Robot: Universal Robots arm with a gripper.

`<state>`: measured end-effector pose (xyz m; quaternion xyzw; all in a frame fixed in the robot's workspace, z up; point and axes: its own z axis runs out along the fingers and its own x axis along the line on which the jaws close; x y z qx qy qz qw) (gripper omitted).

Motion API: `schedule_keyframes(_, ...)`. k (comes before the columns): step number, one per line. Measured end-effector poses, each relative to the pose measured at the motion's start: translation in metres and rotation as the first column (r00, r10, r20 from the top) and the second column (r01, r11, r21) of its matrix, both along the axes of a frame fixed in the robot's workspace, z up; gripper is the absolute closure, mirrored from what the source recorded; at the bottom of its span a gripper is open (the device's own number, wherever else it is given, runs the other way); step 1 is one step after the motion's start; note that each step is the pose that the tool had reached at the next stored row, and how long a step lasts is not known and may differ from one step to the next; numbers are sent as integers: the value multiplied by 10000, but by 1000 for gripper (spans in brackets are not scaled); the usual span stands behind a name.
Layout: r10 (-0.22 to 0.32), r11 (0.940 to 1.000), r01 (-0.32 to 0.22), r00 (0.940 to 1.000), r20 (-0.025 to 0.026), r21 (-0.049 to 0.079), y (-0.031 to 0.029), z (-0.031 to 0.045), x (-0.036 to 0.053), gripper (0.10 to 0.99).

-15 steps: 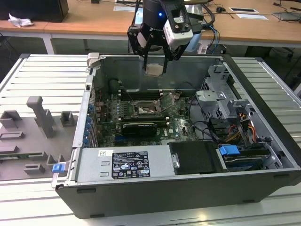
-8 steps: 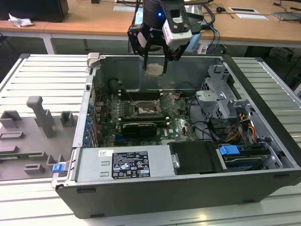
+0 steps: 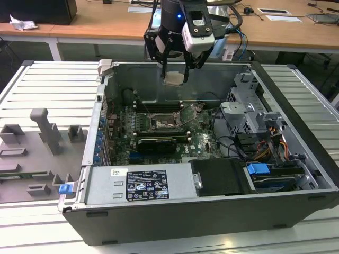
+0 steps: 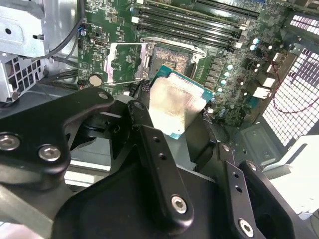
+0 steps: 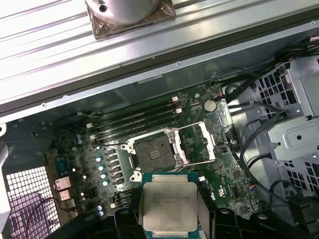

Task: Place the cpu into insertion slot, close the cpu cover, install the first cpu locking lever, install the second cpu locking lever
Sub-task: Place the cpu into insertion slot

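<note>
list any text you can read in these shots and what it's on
White label on the power supply: print and symbols, too small to read.
cpu top: faint print, too blurred to read.
Green circuit board: white markings, "UL" legible.
Nothing else can be quoted.

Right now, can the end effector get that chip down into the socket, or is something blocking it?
Probably yes. The end effector holds the cpu high above the insertion slot, which lies bare: the cpu cover is swung aside. Nothing appears to stand between them.
</note>
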<state>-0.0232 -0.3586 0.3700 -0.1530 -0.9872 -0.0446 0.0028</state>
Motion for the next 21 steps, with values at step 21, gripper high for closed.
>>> schedule_keyframes(21,-1117,9937,1117,9937,0,1,0,-8,0,557)
